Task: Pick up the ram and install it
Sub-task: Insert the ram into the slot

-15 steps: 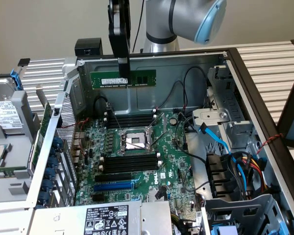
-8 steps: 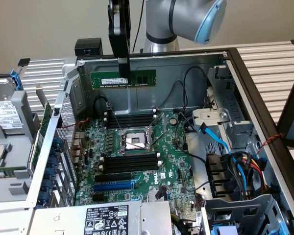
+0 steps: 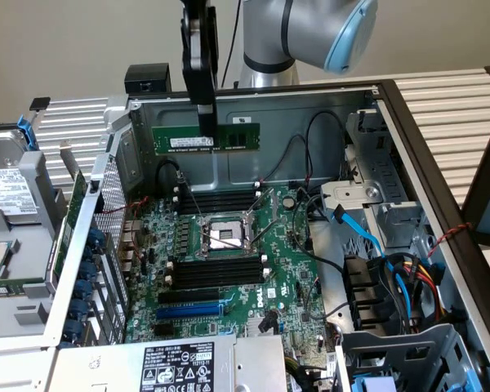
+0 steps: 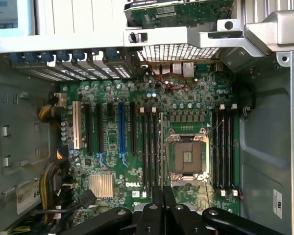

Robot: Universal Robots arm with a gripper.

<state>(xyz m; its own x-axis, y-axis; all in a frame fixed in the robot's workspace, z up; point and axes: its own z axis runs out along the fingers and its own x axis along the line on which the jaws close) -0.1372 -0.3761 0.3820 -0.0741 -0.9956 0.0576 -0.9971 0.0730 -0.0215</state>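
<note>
Hovering with the ram [image 3: 237, 135] pinched at mid-length in a nearly closed claw [image 3: 204, 122], high above the motherboard [image 3: 278, 286], past pick-up, short of seating, likely needing careful alignment over a black memory slot [image 3: 216, 271].

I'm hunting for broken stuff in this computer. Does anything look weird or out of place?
Nothing looks broken. The ram is not in a slot: the gripper holds it up in the air over the motherboard.

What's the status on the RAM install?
Gripper shut on long green RAM stick with white label, held clear above large green motherboard. Not yet seated. Long black memory slots look empty, nothing visible across them.
</note>
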